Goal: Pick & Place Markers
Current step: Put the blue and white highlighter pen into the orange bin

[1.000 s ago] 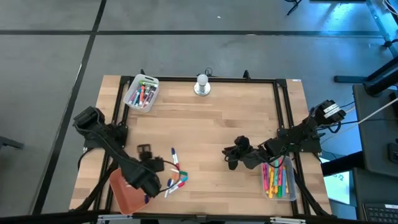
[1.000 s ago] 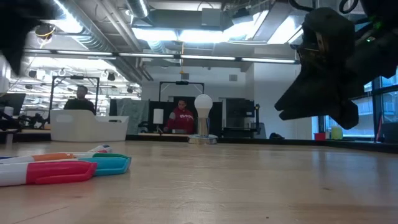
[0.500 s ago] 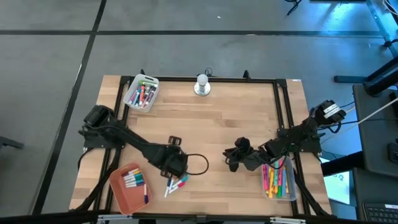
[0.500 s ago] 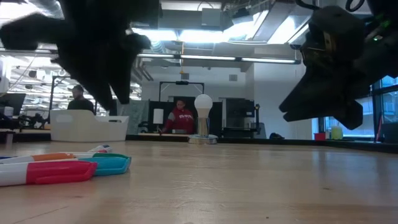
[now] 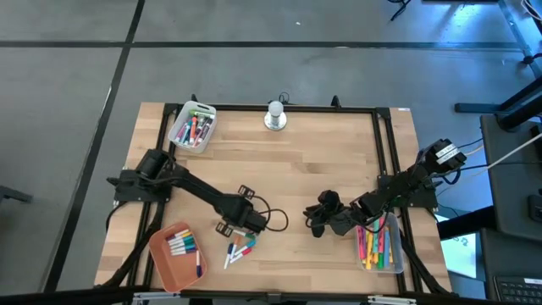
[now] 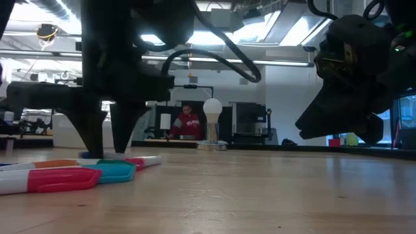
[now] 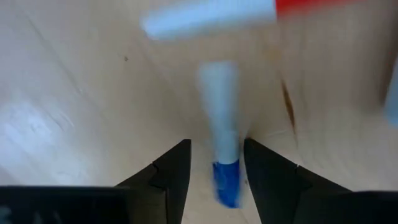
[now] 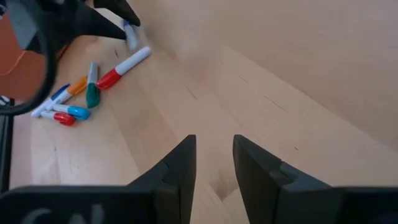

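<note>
**Markers half sorted, left arm going for the blue-capped one**

Marker with a white barrel and blue cap lies flat on the wooden table, right between the left gripper fingers, which are spread either side of it, not squeezing yet as far as I can tell. Just beside it is a red-capped marker, then the loose cluster near the front edge.

Progress-wise: orange tray already has a bunch of markers in it, the clear tray on the right is loaded with coloured ones, and the white tray at the back holds more. So I'd say a handful of loose ones are left.

Right gripper hovers mid-table by the clear tray, fingers parted, holding nothing.

Can't count the loose pile exactly; they overlap.
</note>
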{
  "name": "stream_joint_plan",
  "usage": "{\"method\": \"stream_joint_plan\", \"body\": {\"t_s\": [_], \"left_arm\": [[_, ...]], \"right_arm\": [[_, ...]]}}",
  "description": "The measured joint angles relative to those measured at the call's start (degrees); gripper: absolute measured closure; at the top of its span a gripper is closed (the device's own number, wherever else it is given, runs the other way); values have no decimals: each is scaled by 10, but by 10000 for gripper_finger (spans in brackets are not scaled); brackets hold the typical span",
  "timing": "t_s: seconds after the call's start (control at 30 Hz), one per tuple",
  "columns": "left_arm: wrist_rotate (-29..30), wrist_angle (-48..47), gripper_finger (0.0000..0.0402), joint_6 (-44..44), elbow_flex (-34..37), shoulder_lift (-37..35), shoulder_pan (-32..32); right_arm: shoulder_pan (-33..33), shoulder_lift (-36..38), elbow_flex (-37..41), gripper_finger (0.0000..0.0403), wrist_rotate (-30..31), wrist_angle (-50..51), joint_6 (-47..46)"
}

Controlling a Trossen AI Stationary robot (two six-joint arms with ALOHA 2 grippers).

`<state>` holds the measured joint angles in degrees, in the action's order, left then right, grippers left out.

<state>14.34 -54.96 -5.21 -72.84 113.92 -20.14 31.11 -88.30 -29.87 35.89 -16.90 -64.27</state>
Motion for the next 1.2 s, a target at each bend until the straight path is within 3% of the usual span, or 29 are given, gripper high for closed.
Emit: {"method": "stream_joint_plan", "body": {"t_s": [0.27, 0.5, 0.7, 0.83, 0.97, 1.07, 1.2], "left_arm": [[-26, 0, 278, 0, 0, 7, 8], [-83, -3, 369, 87, 1, 7, 14], [-44, -51, 370, 141, -8, -16, 2], [-46, -77, 355, 189, -28, -82, -15], [-52, -137, 367, 310, -26, -159, -64], [-110, -188, 370, 457, -26, -224, -124], [-144, -163, 367, 605, -3, -276, -239]], "right_arm": [[0, -2, 0, 296, -1, -2, -1], [2, -2, 0, 296, -1, -4, -2], [3, -2, 0, 296, -1, -7, -2], [3, -2, 0, 296, 0, -20, -2], [3, -2, 0, 296, 0, -27, -2], [3, -2, 0, 296, 0, -27, -2], [3, -2, 0, 296, 1, -31, -2]]}}
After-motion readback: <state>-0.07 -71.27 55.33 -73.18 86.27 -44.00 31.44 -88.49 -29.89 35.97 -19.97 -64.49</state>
